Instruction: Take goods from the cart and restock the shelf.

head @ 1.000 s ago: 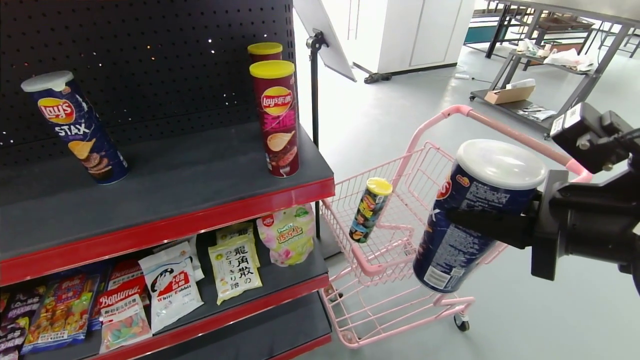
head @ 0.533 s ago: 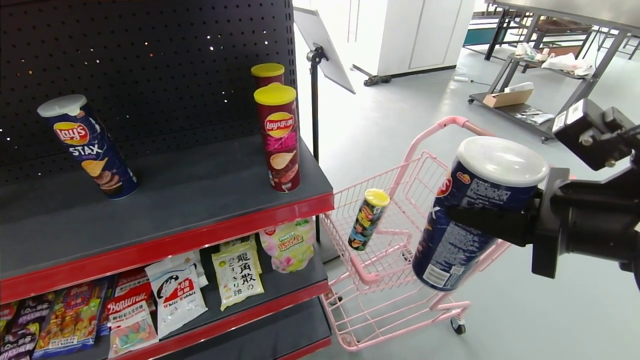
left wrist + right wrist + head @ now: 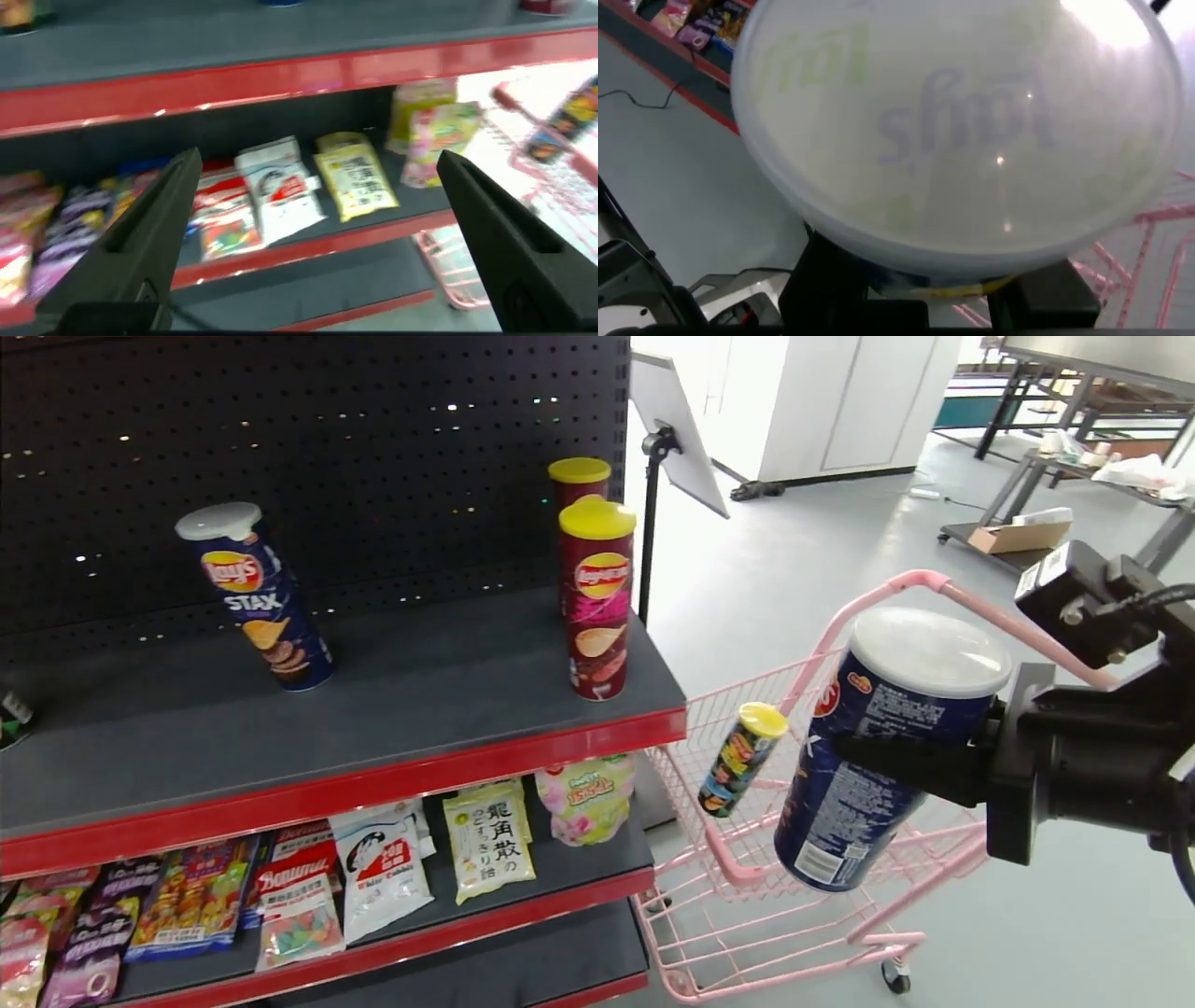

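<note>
My right gripper (image 3: 920, 756) is shut on a dark blue chips can with a white lid (image 3: 882, 747), held tilted in the air in front of the pink cart (image 3: 822, 859). The right wrist view looks straight onto that can's lid (image 3: 957, 121). A small yellow-lidded can (image 3: 742, 758) leans inside the cart basket. On the grey shelf (image 3: 355, 728) stand another blue can (image 3: 257, 597) at the left and two maroon cans (image 3: 596, 602) at its right end. My left gripper (image 3: 318, 233) is open, its fingers (image 3: 140, 243) spread in front of the lower snack shelf.
Snack bags (image 3: 481, 840) and packets (image 3: 187, 905) fill the lower shelf; the same bags (image 3: 280, 191) face the left wrist. A stand with a white board (image 3: 677, 429) rises beside the shelf's right end. Open floor and metal racks (image 3: 1055, 513) lie behind the cart.
The head camera has swung left, so shelf and cart have shifted right in the picture. The right gripper keeps the blue can in about the same place in view.
</note>
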Motion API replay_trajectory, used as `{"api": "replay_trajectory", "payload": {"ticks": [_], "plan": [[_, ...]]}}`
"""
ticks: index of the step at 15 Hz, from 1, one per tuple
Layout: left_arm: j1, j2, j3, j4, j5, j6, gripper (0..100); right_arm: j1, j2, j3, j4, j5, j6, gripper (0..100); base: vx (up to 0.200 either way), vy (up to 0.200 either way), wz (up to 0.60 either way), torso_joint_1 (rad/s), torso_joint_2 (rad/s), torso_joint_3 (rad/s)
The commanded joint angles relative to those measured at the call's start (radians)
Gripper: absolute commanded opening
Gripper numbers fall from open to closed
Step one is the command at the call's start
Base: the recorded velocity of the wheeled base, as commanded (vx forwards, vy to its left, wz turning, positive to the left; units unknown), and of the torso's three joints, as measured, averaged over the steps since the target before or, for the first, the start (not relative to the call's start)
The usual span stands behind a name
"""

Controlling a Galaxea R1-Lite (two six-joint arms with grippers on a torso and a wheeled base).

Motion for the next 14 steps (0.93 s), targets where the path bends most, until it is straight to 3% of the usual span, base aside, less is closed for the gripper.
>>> {"api": "replay_trajectory", "payload": {"ticks": [1,5,14], "plan": [[0.001,0.001,0.000,0.000,0.000,0.000,100,0.000,0.000,0.009,-0.005,0.001,-0.001,0,0.000,0.000,0.60,0.017,0.00,-0.002],[0.001,0.001,0.000,0.000,-0.002,0.000,100,-0.001,-0.011,0.049,-0.013,0.001,-0.007,0,0.000,0.000,0.15,0.002,0.00,0.001],[0.001,0.001,0.000,0.000,-0.002,0.000,100,0.043,-0.035,0.096,-0.083,0.029,-0.010,0,0.000,0.200,0.00,0.003,0.00,0.003]]}}
